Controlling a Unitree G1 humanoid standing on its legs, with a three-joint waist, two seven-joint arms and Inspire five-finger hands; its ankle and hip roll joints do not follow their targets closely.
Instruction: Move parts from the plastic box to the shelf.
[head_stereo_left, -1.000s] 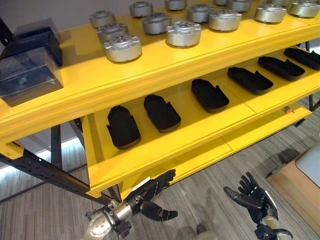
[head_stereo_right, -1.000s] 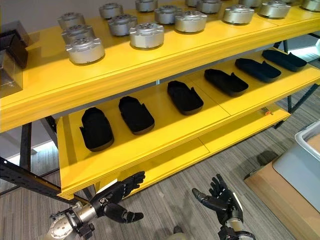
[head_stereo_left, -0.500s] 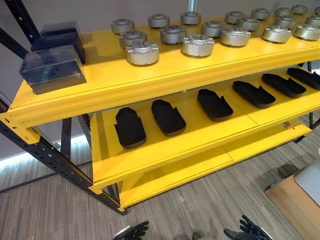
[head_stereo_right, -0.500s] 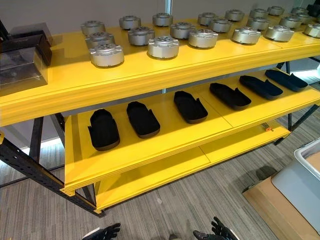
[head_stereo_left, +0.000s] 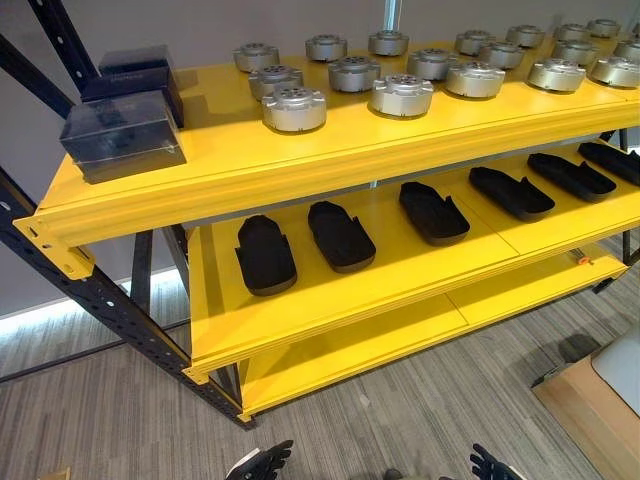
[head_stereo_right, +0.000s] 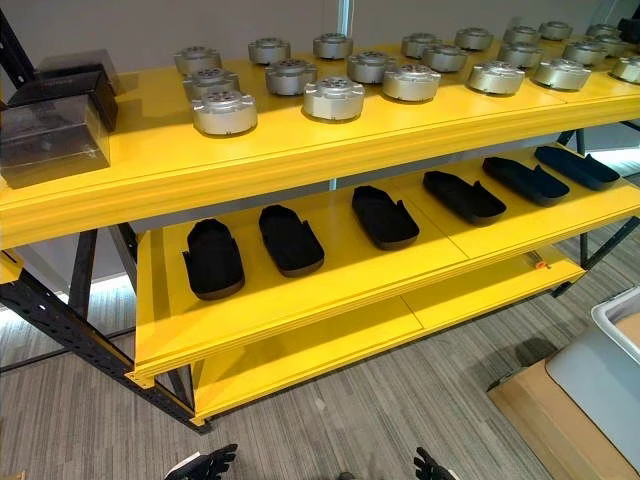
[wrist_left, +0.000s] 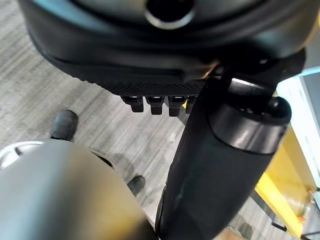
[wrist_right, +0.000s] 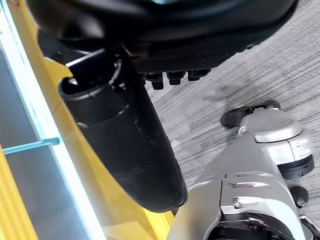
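A: Where are the hands?

B: Both low over the grey floor, in front of the shelf. The left hand shows dark fingertips at the bottom edge of the head view; the right hand pokes up a little to its right. In the wrist views each thumb juts out and the fingers look fairly straight, holding nothing.

A: And the parts?

B: Round silver parts stand in rows on the top tier, with dark boxes at its left end. Black trays lie in a row on the middle tier. The plastic box shows as a pale corner at the far right, on a brown board; I can't see inside it.
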